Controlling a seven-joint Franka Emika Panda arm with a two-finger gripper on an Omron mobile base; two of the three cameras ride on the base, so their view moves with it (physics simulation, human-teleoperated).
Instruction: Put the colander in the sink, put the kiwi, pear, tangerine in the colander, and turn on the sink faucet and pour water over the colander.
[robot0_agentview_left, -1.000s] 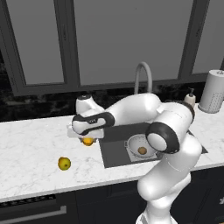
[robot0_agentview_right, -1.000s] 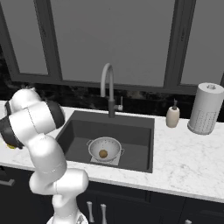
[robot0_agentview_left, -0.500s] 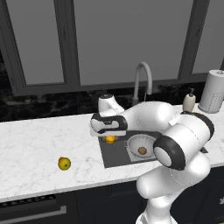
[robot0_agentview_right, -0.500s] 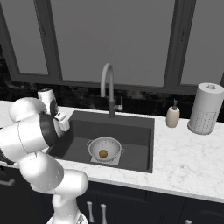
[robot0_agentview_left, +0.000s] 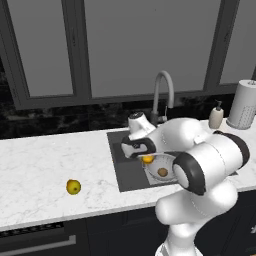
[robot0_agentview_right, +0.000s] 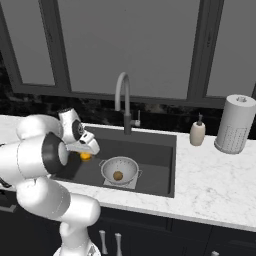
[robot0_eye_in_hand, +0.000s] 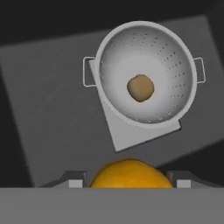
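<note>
White arm w/ dark joints, folded at the elbow and reaching fwd and to its left; forearm roughly level, wrist bent so the hand points down. Pincer (robot0_agentview_left: 147, 157) closed on the tangerine (robot0_agentview_left: 148, 159), one finger on each side of the fruit, held in the air. Hand view: both fingertips (robot0_eye_in_hand: 75, 181) flank the fruit at bottom edge.

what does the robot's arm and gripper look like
The arm is glossy white, made of rounded bulbous segments with dark grey to black rings at the joints. No cables or markings can be made out. The gripper has a white hand body with dark trim and two small light grey fingertips.
</note>
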